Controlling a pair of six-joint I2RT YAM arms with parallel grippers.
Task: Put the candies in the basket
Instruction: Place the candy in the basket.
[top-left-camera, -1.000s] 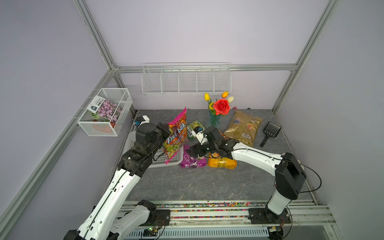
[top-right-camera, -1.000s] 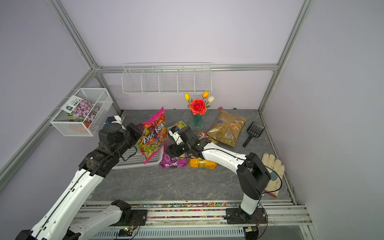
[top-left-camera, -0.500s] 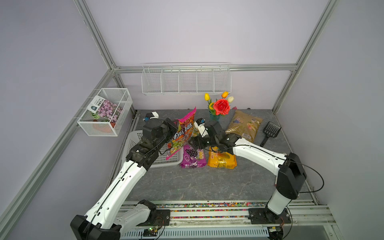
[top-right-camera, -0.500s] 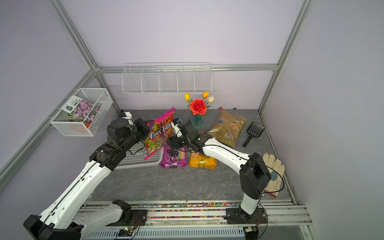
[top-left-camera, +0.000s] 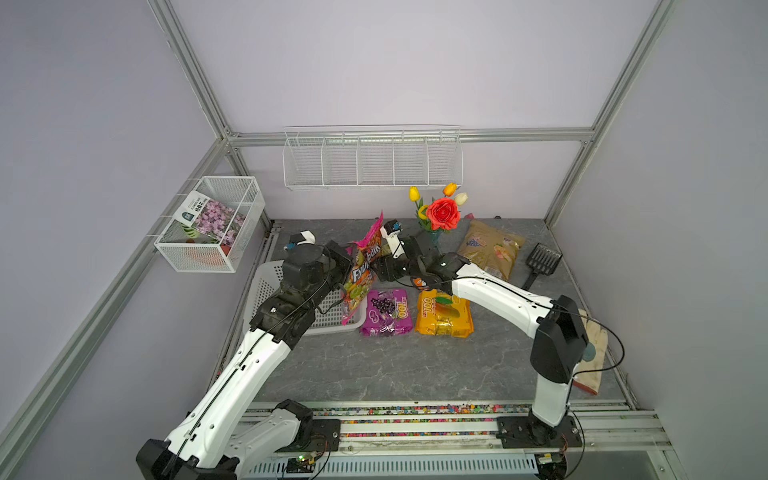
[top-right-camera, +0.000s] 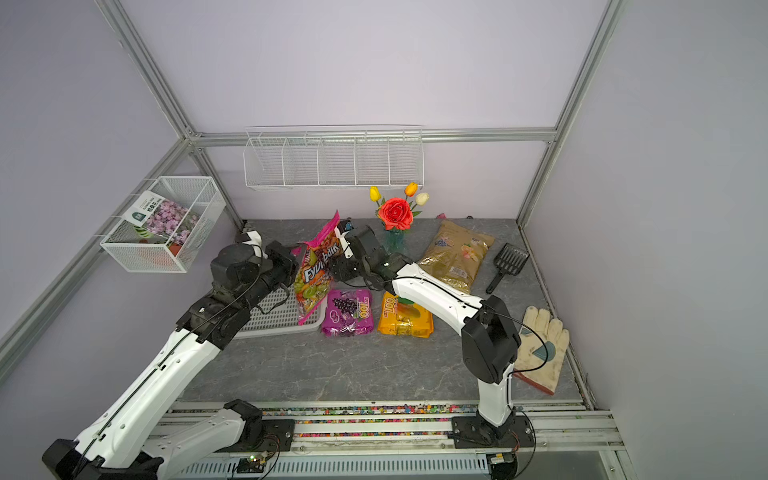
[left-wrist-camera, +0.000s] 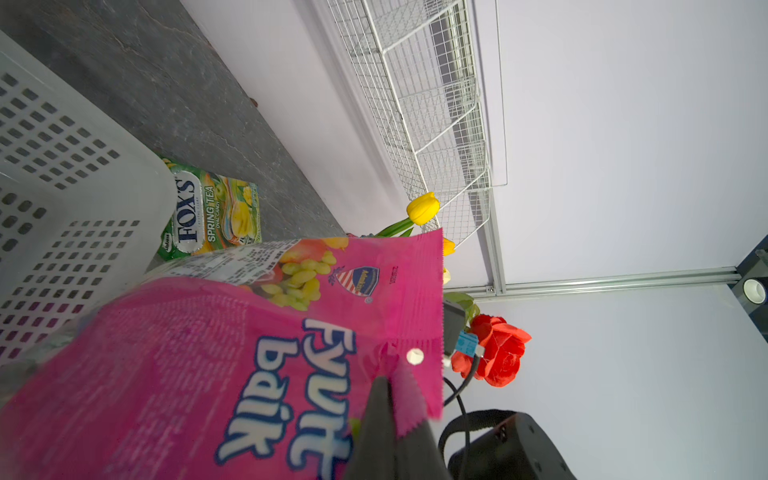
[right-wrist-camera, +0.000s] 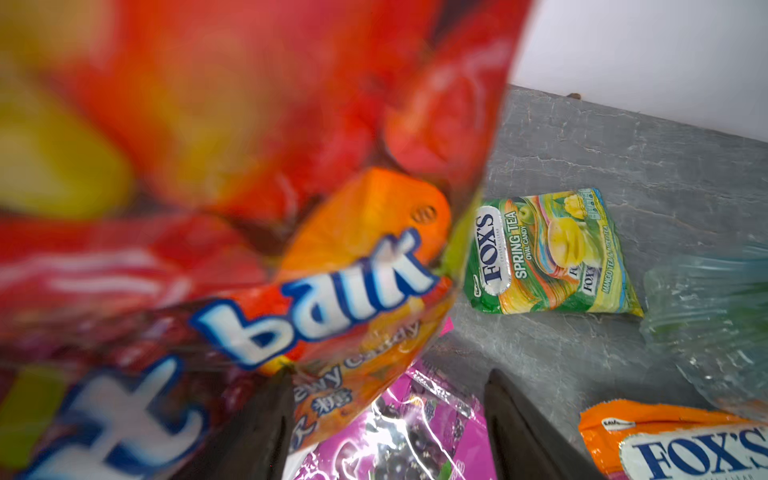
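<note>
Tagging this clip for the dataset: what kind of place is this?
Most likely a lab test cell dressed as a home shelf corner: bare walls on an aluminium frame, two arms on a rail, staged props such as the wire rack and flowers.

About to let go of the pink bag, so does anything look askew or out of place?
Yes: the pink bag hangs upright, pinched by its top corner in the left end effector, its lower end over the basket rim rather than inside. The right end effector stands open beside it.
</note>
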